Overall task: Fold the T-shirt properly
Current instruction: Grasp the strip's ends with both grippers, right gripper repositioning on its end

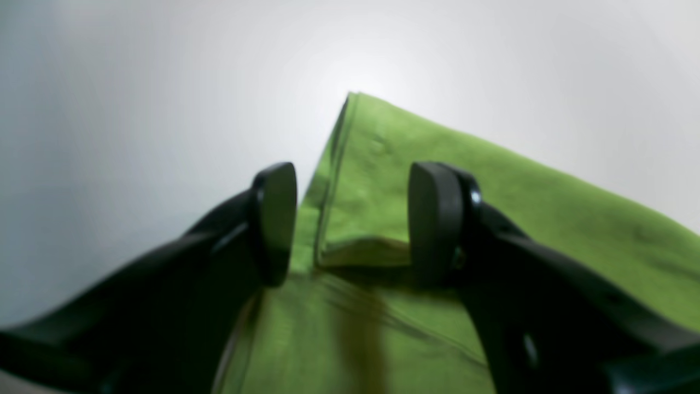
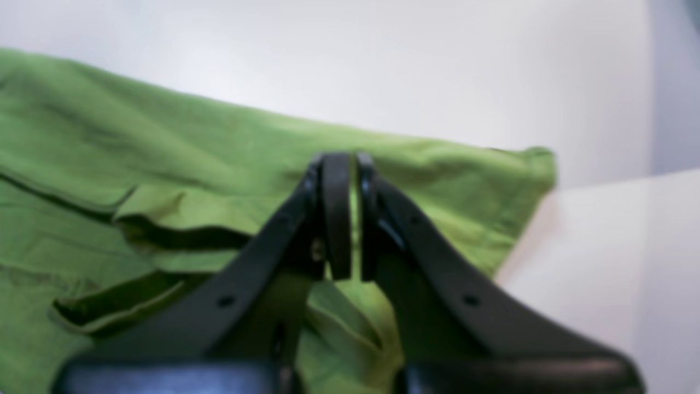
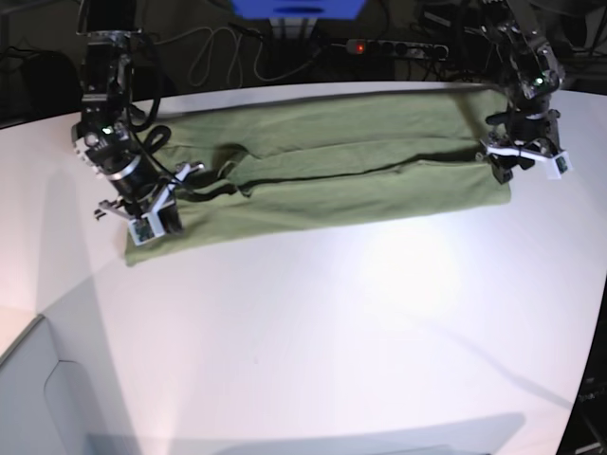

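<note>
My left jaws stand wide, my right jaws are pressed together, both over the T-shirt (image 3: 332, 185).
The right jaws pinch no cloth; the shirt lies folded lengthwise across the far counter (image 3: 360, 322).

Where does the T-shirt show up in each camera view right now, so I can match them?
Left wrist: T-shirt fills the lower right, one corner pointing up.
Right wrist: it spreads across the left and centre, behind the right gripper.
Base: a long band across the upper table.
Shared landmark: the white table.
</note>
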`<move>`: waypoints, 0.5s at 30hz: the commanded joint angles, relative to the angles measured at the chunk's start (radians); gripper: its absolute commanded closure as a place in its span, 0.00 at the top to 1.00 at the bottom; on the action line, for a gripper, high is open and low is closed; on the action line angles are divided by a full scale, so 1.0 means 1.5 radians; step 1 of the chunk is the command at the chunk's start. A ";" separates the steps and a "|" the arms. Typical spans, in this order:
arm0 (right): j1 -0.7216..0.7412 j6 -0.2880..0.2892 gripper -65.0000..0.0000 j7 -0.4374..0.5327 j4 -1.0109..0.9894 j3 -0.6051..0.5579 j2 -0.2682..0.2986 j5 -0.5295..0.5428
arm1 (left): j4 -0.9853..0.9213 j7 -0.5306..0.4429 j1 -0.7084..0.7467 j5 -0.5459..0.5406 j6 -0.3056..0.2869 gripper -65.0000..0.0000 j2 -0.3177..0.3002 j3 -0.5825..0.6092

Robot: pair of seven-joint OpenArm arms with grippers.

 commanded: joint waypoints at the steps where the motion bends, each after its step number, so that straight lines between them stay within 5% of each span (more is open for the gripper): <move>1: 0.012 0.000 0.00 0.010 0.008 0.002 0.003 0.008 | 0.011 -0.014 0.000 -0.004 0.000 0.49 -0.007 -0.003; 15: -0.032 0.000 0.00 0.017 -0.070 0.000 0.004 0.006 | 0.011 -0.013 -0.002 -0.003 0.000 0.50 -0.008 -0.003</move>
